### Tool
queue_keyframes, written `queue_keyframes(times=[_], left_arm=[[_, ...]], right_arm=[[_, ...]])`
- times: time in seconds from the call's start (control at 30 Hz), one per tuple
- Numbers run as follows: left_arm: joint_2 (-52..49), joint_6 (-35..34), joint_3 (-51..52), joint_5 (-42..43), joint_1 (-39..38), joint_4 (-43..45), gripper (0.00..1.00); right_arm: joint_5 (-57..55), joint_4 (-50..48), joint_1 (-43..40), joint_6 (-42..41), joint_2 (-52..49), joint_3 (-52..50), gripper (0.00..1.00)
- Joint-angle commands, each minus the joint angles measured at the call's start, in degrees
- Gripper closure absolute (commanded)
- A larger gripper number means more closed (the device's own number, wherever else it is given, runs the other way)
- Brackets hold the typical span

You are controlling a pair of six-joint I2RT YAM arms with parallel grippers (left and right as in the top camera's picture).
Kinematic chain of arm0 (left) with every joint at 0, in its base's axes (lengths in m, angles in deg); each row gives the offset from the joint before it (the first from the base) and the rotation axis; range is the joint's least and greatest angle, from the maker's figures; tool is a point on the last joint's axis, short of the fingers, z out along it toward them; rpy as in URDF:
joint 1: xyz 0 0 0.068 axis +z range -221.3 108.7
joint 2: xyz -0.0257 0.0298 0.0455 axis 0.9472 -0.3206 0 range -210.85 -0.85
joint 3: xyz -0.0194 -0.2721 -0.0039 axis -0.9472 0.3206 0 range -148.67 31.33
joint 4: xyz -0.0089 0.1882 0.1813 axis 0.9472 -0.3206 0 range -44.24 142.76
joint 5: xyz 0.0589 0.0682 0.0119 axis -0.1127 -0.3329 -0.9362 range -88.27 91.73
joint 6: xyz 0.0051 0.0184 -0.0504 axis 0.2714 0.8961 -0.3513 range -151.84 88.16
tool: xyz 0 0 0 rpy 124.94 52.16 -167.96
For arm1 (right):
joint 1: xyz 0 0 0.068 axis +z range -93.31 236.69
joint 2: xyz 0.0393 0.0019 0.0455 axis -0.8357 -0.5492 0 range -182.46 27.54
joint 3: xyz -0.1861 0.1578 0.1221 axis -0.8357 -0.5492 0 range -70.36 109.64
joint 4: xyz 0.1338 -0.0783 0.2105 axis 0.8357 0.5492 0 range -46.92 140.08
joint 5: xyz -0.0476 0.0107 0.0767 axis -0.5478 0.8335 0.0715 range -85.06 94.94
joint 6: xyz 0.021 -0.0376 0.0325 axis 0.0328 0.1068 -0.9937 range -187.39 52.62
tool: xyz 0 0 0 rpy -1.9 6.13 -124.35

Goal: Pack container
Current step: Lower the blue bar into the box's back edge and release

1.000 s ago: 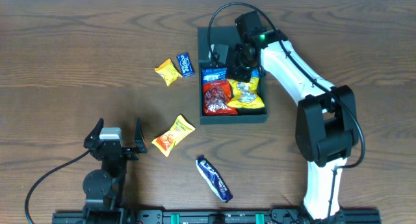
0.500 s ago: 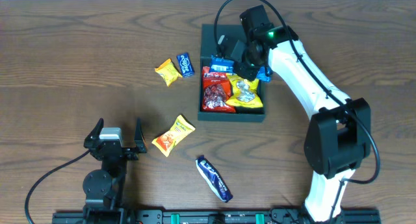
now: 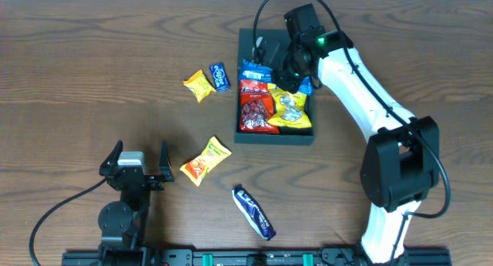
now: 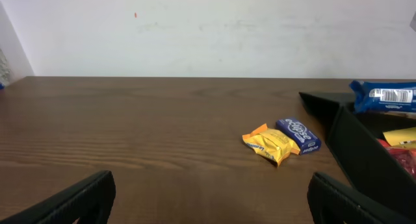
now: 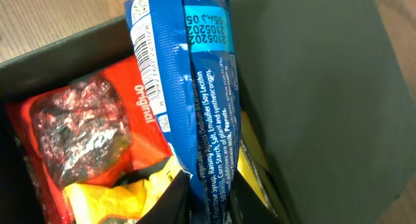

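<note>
The dark teal container (image 3: 273, 136) sits right of centre with its flat lid open at the back. Inside lie a red packet (image 3: 258, 113) and a yellow packet (image 3: 291, 108). My right gripper (image 3: 290, 72) is over the box's back part, shut on a long blue packet (image 3: 254, 69). In the right wrist view the fingers (image 5: 214, 201) pinch that blue packet (image 5: 195, 87), with the red packet (image 5: 84, 126) and the lid (image 5: 312, 87) on either side. My left gripper (image 3: 139, 167) is open and empty near the front left, and its wrist view (image 4: 208, 211) shows the same.
Loose on the table: a small yellow packet (image 3: 197, 85) and a small blue packet (image 3: 220, 76) left of the box, a yellow-orange packet (image 3: 205, 159) beside my left gripper, and a blue bar (image 3: 254, 212) near the front. The left wrist view shows the box wall (image 4: 364, 165).
My right gripper has lifted the blue packet off the snacks and carried it toward the back of the box, turning slightly. The left arm has not moved.
</note>
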Motion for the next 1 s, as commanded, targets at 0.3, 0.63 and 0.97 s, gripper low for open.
queue_keyframes(times=[0.3,0.63,0.97], left_arm=[[0.3,-0.6,0.7,-0.5,0.3,-3.2,0.05],[0.3,-0.6,0.7,-0.5,0.3,-3.2,0.05],[0.3,-0.6,0.7,-0.5,0.3,-3.2,0.05]], right_arm=[[-2.7,-0.5,0.3,2.7,0.9,-2.3,0.76],[-5.7,-0.6,0.3,3.4,0.9,-4.6,0.84],[-6.3,-1.7,0.2,4.9,1.0,-5.3,0.60]])
